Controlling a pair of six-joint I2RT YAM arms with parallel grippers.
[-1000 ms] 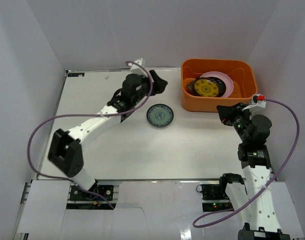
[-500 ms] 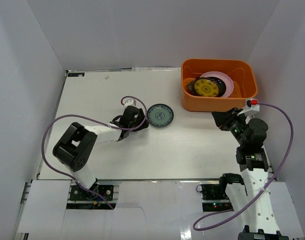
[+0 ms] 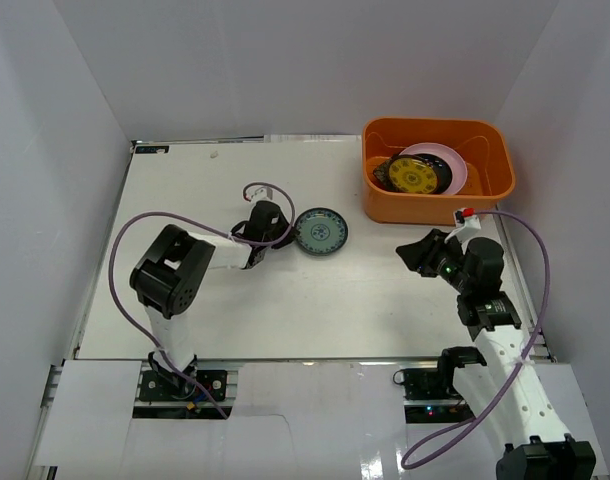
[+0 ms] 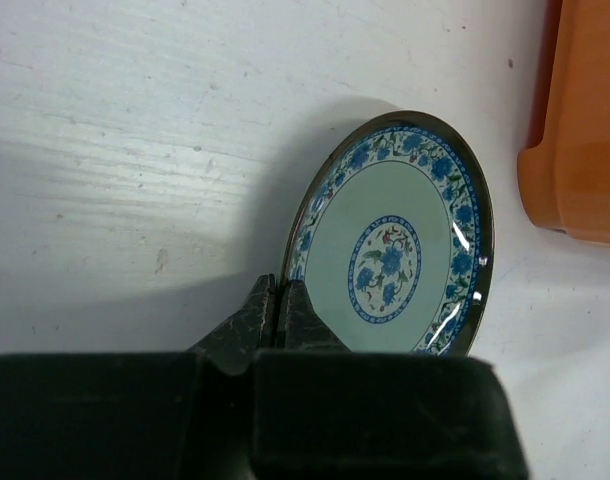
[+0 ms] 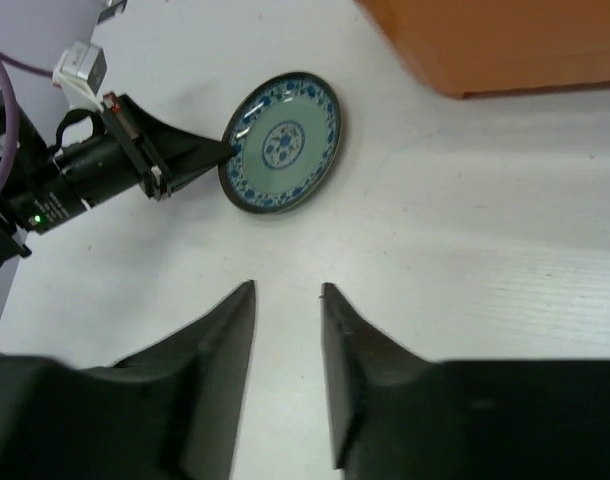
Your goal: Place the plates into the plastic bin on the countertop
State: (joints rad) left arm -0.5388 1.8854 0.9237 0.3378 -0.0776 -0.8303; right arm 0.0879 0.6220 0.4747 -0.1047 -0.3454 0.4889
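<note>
Blue-patterned plate (image 3: 320, 231) flat on countertop (image 3: 185, 180), left gripper (image 4: 277, 305) fingers pressed together, touching its left rim, right gripper (image 5: 287, 290) narrowly parted, empty, well right of it, plastic bin (image 3: 435, 210) behind-right.

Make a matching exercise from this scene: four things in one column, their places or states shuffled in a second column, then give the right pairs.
Things
1. blue-patterned plate
2. yellow-patterned plate
3. right gripper
4. left gripper

Places or states
A. jaws apart, nothing between them
B. inside the orange bin
C. on the countertop, outside the bin
D. tips at a plate's rim

Pairs: 1-C, 2-B, 3-A, 4-D
</note>
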